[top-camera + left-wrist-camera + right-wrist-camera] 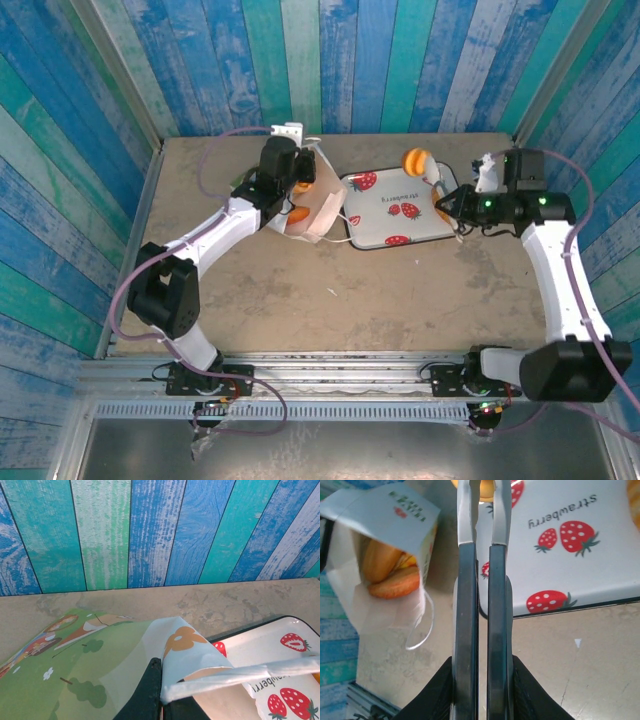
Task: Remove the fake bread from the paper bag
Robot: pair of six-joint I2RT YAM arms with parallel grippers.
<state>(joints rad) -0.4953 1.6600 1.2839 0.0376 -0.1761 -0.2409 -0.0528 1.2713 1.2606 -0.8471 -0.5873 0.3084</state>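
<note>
While the left claw (161, 682) clenched the rim of the paper bag (320, 203), tipped over on the tabletop (330, 300) at nine o'clock of the strawberry tray (375, 222), fake bread pieces (385, 567) lay inside. The right claw (483, 550) gripped metal tongs (464, 515), pinching another bread (416, 160) at the tray's twelve o'clock edge.

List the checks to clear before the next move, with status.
1. Left gripper shut on the paper bag rim: ok.
2. Bag mouth open toward the tray: ok.
3. Fake bread inside the bag: ok, two pieces visible.
4. Right gripper shut on the tongs: ok.
5. Tong tips free for a new pick: not ok, an orange piece sits at them.
6. Orange piece fully over the tray for release: cannot tell.
</note>
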